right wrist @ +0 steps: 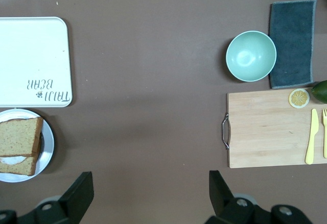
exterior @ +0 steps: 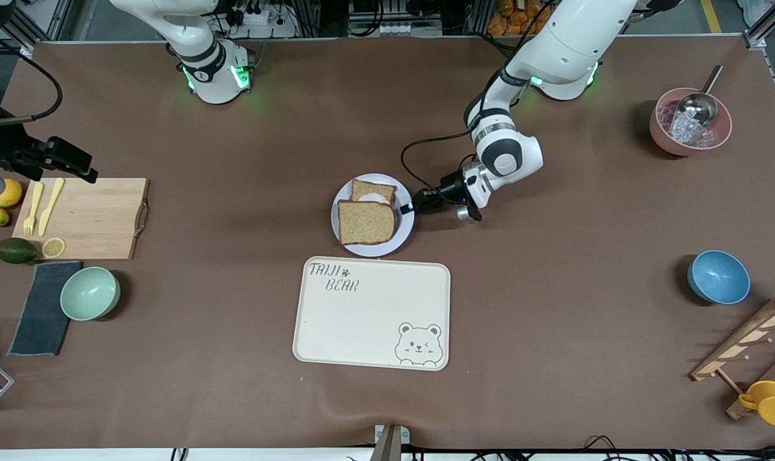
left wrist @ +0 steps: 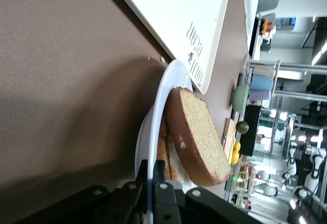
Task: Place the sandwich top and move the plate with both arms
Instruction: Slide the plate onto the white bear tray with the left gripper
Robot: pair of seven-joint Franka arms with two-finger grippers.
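Note:
The plate [exterior: 405, 238] sits mid-table, just farther from the front camera than the tray. On it the sandwich top [exterior: 365, 221] lies over a lower bread slice [exterior: 373, 190], with white egg showing between them. My left gripper [exterior: 407, 208] is shut on the plate's rim at the side toward the left arm's end. In the left wrist view its fingers [left wrist: 158, 170] pinch the thin rim [left wrist: 168, 86], with the sandwich top [left wrist: 199, 137] just past them. My right gripper [right wrist: 150, 193] is open and empty, high over bare table between the plate [right wrist: 47, 147] and the cutting board.
The cream bear tray [exterior: 371, 314] lies nearer the front camera than the plate. A cutting board [exterior: 86, 218] with yellow cutlery, a green bowl [exterior: 90, 292] and a dark cloth are at the right arm's end. A pink bowl [exterior: 689, 121] and a blue bowl [exterior: 718, 276] are at the left arm's end.

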